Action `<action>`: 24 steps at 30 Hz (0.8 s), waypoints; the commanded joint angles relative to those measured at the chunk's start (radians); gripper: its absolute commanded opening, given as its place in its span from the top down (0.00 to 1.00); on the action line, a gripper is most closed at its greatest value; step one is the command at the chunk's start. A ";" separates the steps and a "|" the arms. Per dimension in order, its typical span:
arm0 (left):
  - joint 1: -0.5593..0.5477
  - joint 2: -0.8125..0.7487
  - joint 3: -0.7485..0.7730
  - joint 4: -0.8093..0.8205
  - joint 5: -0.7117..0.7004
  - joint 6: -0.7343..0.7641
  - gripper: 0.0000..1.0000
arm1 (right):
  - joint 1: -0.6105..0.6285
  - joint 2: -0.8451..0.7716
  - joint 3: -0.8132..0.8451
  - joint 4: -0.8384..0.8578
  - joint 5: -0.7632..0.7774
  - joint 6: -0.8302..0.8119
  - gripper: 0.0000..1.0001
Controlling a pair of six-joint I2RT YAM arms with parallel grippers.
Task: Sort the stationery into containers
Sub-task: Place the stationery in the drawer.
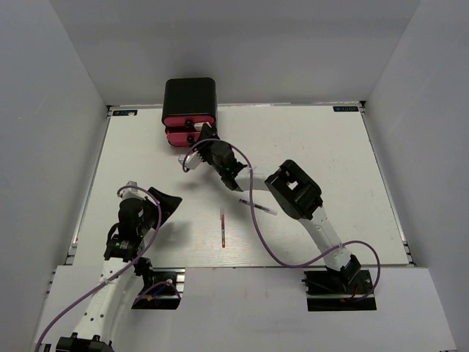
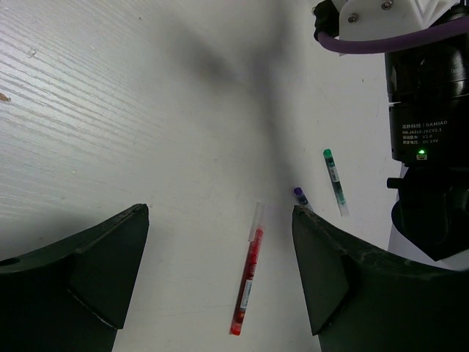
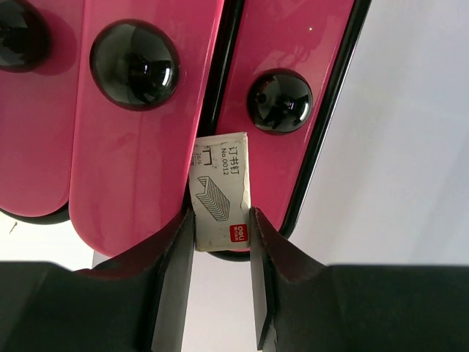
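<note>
The containers are pink drawers (image 1: 189,119) with black knobs (image 3: 134,64) in a glossy black box (image 1: 189,94) at the far edge of the table. My right gripper (image 1: 203,138) is right in front of them. In the right wrist view it (image 3: 222,220) is shut on a small white staple box (image 3: 220,192), held against the gap between two drawer fronts. My left gripper (image 1: 163,199) is open and empty above the table. In the left wrist view a red pen (image 2: 247,282) lies between its fingers (image 2: 110,264). A green pen (image 2: 335,180) and a purple-tipped pen (image 2: 301,196) lie beyond.
The red pen (image 1: 223,231) lies at the table's middle front, another pen (image 1: 258,207) beside the right arm's elbow (image 1: 293,189). The right arm's cable (image 1: 253,213) loops over the table. Grey walls enclose the white table (image 1: 330,154).
</note>
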 commanded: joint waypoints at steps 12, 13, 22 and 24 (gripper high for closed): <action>0.005 -0.009 -0.005 -0.005 -0.005 -0.002 0.11 | -0.018 -0.030 0.011 -0.063 -0.058 -0.040 1.00; 0.005 -0.009 -0.005 -0.005 -0.005 -0.002 0.11 | -0.021 -0.031 0.011 -0.066 -0.060 -0.042 1.00; 0.005 -0.018 -0.005 -0.005 -0.005 -0.002 0.11 | -0.021 -0.050 0.001 -0.088 -0.098 -0.057 0.76; 0.005 -0.018 -0.005 -0.005 -0.005 -0.002 0.11 | -0.019 -0.053 -0.002 -0.086 -0.100 -0.060 0.70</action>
